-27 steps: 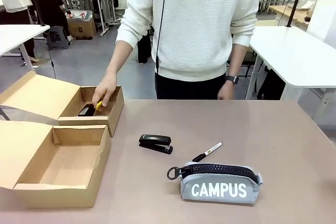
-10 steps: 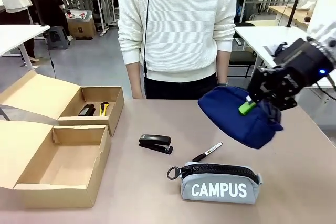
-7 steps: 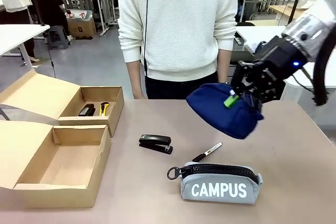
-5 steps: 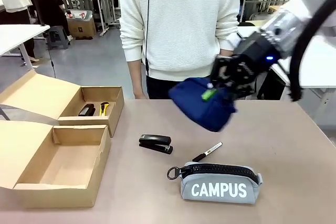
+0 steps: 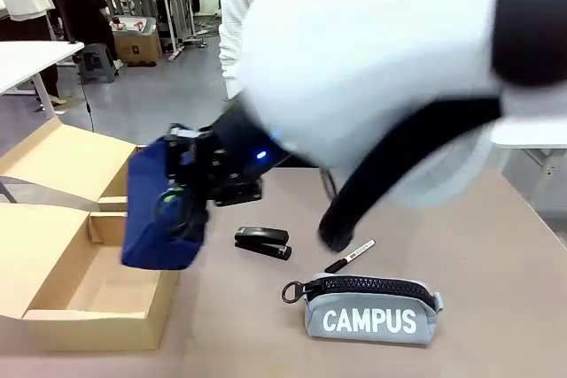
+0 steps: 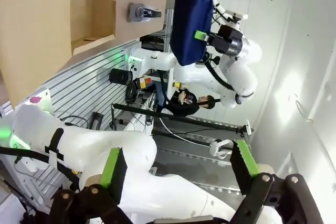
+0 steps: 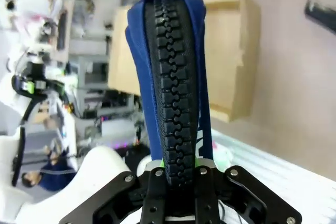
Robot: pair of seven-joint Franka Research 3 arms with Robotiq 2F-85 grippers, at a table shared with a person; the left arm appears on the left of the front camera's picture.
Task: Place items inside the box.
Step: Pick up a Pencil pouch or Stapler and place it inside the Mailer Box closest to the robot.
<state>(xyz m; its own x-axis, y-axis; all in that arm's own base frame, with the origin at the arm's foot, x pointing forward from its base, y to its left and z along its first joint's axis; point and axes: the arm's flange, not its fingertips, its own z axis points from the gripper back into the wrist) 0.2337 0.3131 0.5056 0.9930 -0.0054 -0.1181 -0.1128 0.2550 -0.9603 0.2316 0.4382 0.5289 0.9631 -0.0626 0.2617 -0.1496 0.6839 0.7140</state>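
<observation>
right gripper, at the left of the scene, is pinched on the navy zip pouch, which is held in the air over the right rim of the near open cardboard box. left gripper is spread, with nothing between its pads. on the surface are seen a black stapler, a black marker and, nearest, the grey zip pouch lettered "campus".
</observation>
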